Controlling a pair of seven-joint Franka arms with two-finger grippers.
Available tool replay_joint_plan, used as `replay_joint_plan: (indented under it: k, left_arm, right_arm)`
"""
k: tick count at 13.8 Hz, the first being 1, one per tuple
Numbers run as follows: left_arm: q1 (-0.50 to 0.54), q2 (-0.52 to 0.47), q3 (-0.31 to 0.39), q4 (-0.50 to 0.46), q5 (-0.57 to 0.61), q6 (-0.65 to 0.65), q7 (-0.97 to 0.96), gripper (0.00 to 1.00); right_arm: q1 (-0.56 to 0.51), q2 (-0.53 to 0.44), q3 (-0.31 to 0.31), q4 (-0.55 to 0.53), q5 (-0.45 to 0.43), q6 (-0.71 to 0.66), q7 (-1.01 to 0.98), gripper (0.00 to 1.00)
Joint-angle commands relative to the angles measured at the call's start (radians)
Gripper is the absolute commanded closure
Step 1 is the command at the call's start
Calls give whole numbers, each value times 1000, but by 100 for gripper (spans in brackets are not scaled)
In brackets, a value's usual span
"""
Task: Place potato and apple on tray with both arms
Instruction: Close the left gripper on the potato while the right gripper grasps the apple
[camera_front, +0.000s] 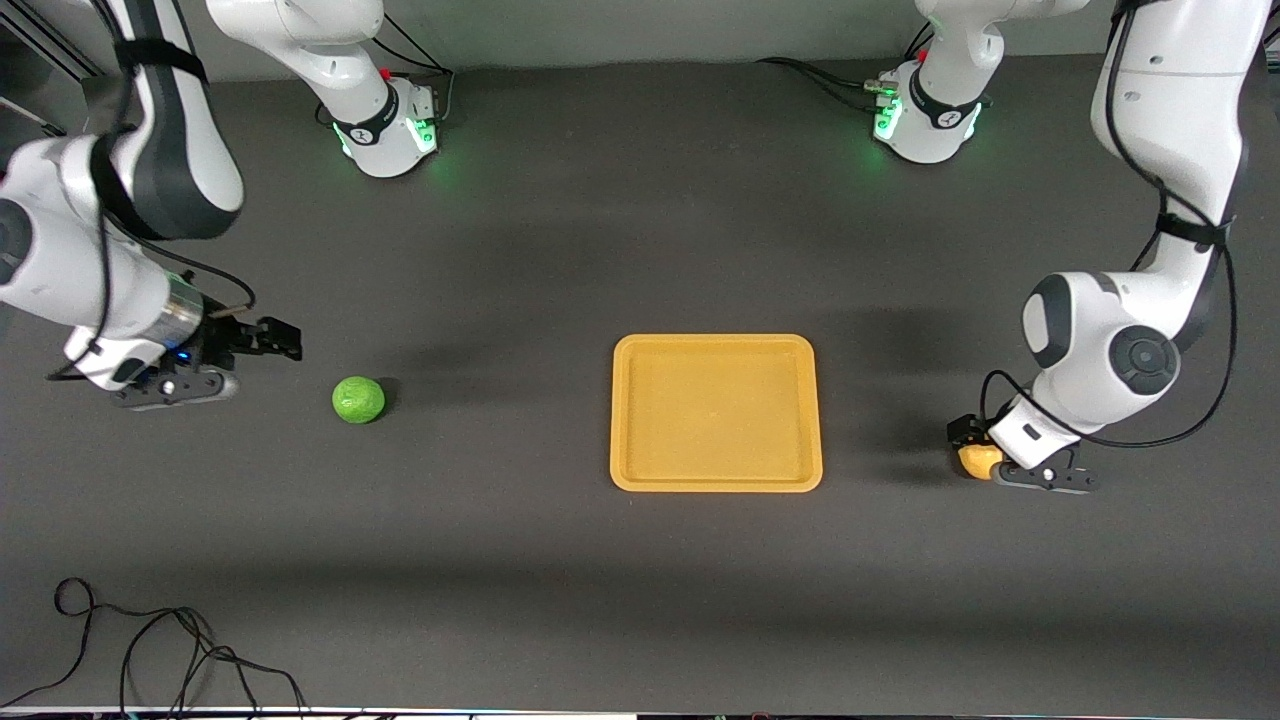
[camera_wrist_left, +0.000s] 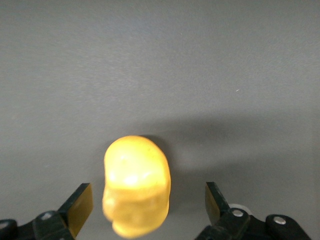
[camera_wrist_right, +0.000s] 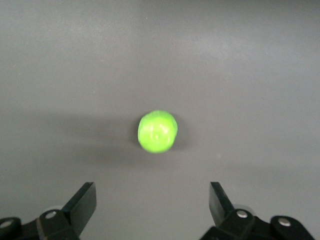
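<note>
The yellow potato (camera_front: 979, 460) lies on the dark table toward the left arm's end, beside the tray. My left gripper (camera_front: 972, 448) is low around it. In the left wrist view the potato (camera_wrist_left: 136, 185) sits between the open fingers (camera_wrist_left: 80, 206), with a gap on each side. The green apple (camera_front: 358, 399) lies toward the right arm's end. My right gripper (camera_front: 283, 340) is open and empty, short of the apple and apart from it. The right wrist view shows the apple (camera_wrist_right: 157, 131) ahead of the open gripper (camera_wrist_right: 152, 196). The orange-yellow tray (camera_front: 715, 412) lies empty mid-table.
A loose black cable (camera_front: 150, 650) lies along the table's edge nearest the front camera, toward the right arm's end. The two arm bases (camera_front: 390, 130) (camera_front: 925, 120) stand at the edge farthest from the front camera.
</note>
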Motion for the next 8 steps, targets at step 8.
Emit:
replay_joint_plan:
  k: [8]
  left_arm:
    - [-5,36,8,1,59,46,-23,33]
  right_arm:
    - [54,186,-3,-158,-87,334,184,0]
